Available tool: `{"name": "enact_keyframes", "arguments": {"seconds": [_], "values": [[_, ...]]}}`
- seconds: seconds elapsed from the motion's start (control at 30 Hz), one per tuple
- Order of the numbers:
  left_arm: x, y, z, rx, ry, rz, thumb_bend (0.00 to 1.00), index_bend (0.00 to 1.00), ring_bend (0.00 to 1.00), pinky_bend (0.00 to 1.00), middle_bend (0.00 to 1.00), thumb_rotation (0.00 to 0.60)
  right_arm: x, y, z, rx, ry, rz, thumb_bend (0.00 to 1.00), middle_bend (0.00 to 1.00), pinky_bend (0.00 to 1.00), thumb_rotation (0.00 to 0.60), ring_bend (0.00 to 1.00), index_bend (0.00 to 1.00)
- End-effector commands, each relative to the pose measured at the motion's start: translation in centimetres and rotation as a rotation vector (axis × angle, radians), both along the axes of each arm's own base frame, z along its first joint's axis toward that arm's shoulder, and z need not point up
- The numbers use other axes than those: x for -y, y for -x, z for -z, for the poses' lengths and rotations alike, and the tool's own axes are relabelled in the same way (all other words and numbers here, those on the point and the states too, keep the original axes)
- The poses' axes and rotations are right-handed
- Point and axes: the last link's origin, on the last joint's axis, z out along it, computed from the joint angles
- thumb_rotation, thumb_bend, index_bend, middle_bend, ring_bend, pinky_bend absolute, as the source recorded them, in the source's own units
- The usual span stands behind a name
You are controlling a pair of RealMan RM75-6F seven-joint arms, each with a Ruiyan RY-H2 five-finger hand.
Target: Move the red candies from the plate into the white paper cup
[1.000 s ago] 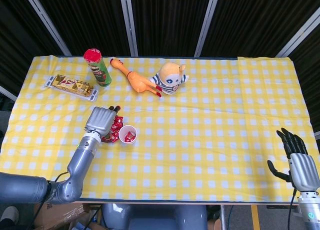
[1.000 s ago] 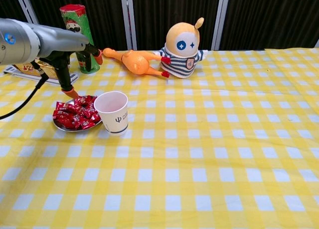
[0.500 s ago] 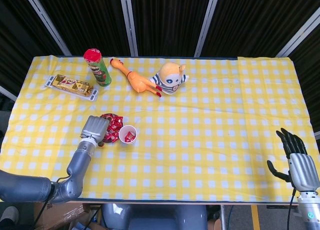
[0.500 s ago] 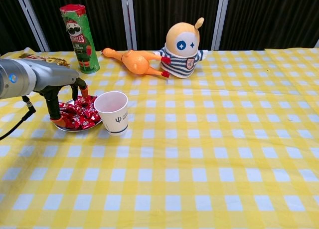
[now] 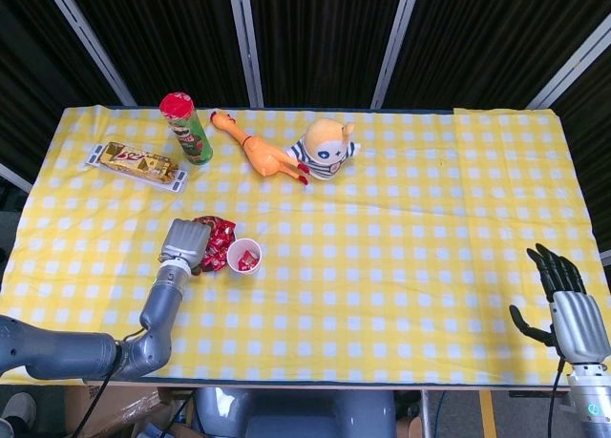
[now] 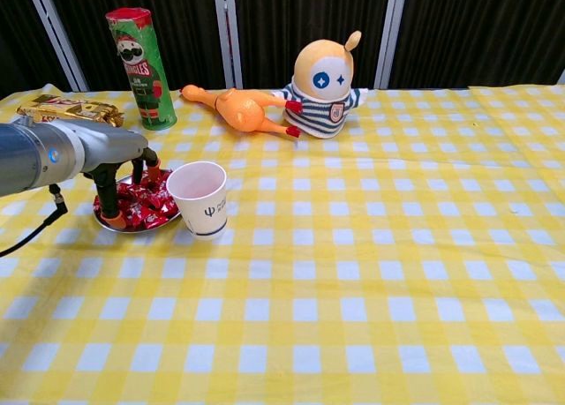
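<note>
Wrapped red candies (image 5: pixel 220 241) (image 6: pixel 148 204) lie heaped on a small metal plate (image 6: pixel 124 228) at the table's left. Just right of the plate stands the white paper cup (image 5: pixel 245 257) (image 6: pixel 199 198), with a red candy showing inside it in the head view. My left hand (image 5: pixel 184 242) (image 6: pixel 119 168) is lowered over the plate's left side, fingers apart and pointing down, with fingertips (image 6: pixel 112 214) touching the pile. I see no candy held in it. My right hand (image 5: pixel 570 309) is held open above the table's front right corner, far from the plate.
Along the back stand a chips can (image 5: pixel 187 128) (image 6: pixel 141 67), a rubber chicken (image 5: pixel 260 155) (image 6: pixel 237 109) and a striped plush toy (image 5: pixel 325 148) (image 6: pixel 325 86). A snack box (image 5: pixel 136 164) (image 6: pixel 69 110) lies at the back left. A yellow checked cloth covers the table.
My left hand has come down and back from above the plate's far edge onto the candy pile. The right hand has not moved.
</note>
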Motion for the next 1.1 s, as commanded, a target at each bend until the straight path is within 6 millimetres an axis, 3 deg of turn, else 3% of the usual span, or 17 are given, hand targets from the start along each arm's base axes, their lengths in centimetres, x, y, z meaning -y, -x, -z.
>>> {"name": "enact_keyframes", "arguments": {"seconds": [0.03,0.53,0.83,1.1], "values": [[-0.2,-0.1,0.0,0.009,-0.005,0.0,0.18,0.24,0.87,0.89,0.27,0.6,0.0,0.0,0.0,0.0,0.0,0.0,0.41,0.0,0.0,0.6,0.0,0.0],[-0.7,-0.1,1.3,-0.015,0.012,0.006,0.21,0.27,0.88,0.89,0.3,0.6,0.0,0.0,0.1,0.0,-0.002,0.003,0.41,0.0,0.0,0.6,0.0,0.0],[-0.9,-0.3,2.2,-0.029,0.021,0.018,0.33,0.39,0.88,0.89,0.41,0.6,0.1,0.1,0.0,0.002,-0.001,0.004,0.41,0.0,0.0,0.6,0.0,0.0],[-0.9,0.0,2.2,-0.037,0.017,0.023,0.44,0.53,0.89,0.89,0.57,0.6,0.1,0.0,0.0,0.001,0.0,0.003,0.41,0.0,0.0,0.6,0.0,0.0]]}}
